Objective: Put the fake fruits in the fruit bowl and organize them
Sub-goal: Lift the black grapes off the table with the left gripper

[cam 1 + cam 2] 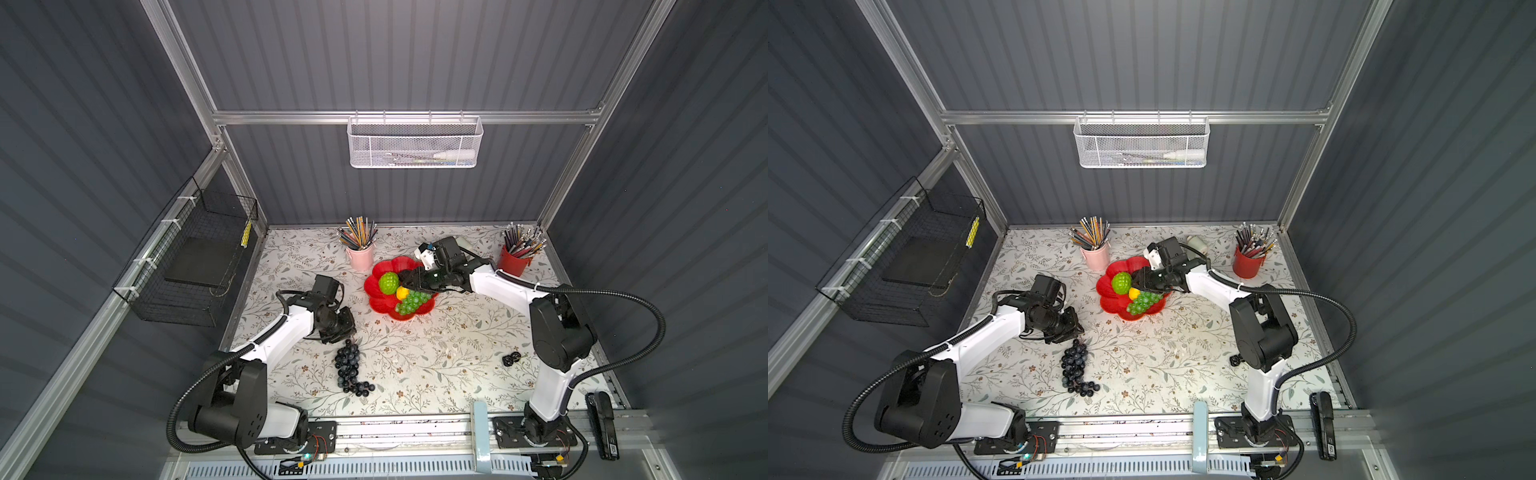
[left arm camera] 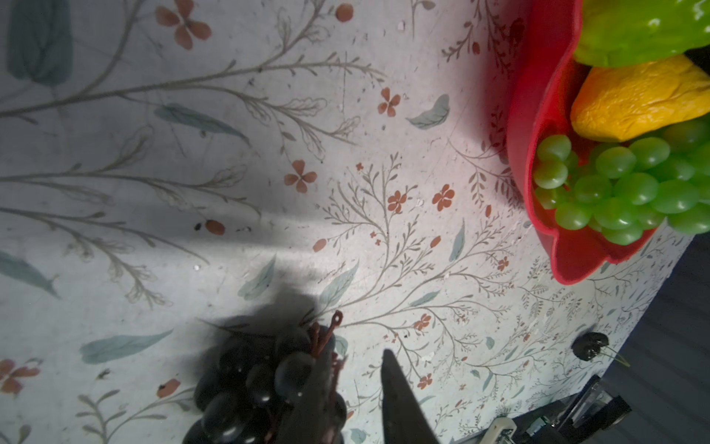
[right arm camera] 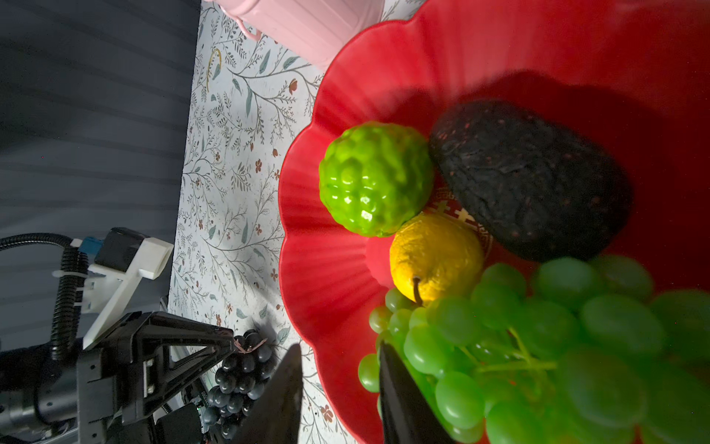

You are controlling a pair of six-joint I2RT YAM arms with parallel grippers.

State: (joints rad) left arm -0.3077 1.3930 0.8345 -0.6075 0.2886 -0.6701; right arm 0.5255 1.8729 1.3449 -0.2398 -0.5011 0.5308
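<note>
Grabbing the next one, I reckon: the dark purple grape bunch (image 1: pixel 348 365) lies on the bench (image 1: pixel 436 353), well apart from the fruit bowl (image 1: pixel 374 300). The left claw (image 2: pixel 357 350) is narrow at its stem, can't tell if it's gripping. The right claw (image 3: pixel 340 348) hovers half-open and empty over the bowl. Next up: firm pinch, lift, carry across.

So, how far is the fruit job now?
Done: the ridged bright green ball, the small yellow fruit, the green grape bunch and the black bumpy oval lie in the petalled glossy red plastic bowl. In hand: the left gripper is at the stem end of the dark purple grape bunch, which lies on the floral table; a grip is not clear. Remaining: move that bunch in, and the small dark cherry-like pair at the right of the table.
</note>
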